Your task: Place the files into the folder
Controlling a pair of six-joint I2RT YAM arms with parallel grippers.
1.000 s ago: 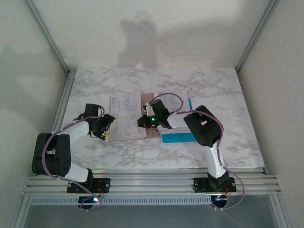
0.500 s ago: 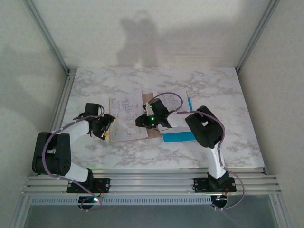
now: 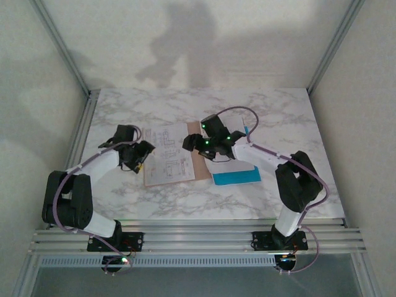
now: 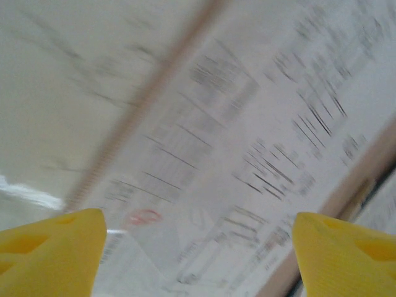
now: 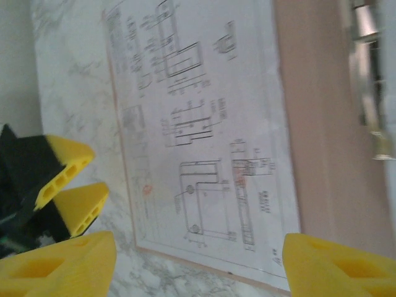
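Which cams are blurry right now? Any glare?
Left wrist: heavy streaky blur, print on the files unreadable, glare streak on the table. Right wrist: only soft, diagrams clear. Top external: sharp, soft shadows on the back wall.

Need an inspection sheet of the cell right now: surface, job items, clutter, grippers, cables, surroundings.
Surface: white-grey marble tabletop, flat, no spills seen.
Job's things: white printed paper sheet with diagrams lies on the pinkish-brown card folder, which shows a bare strip along the sheet's right side; bright blue paper sheet lies further right, on the table.
Clutter: nothing seen.
Grippers: left gripper open at the white sheet's left edge; right gripper open over the sheet's right edge.
Cables: purple cables run along both arms, looping loosely above the right wrist.
Surroundings: white walls, aluminium frame rails.
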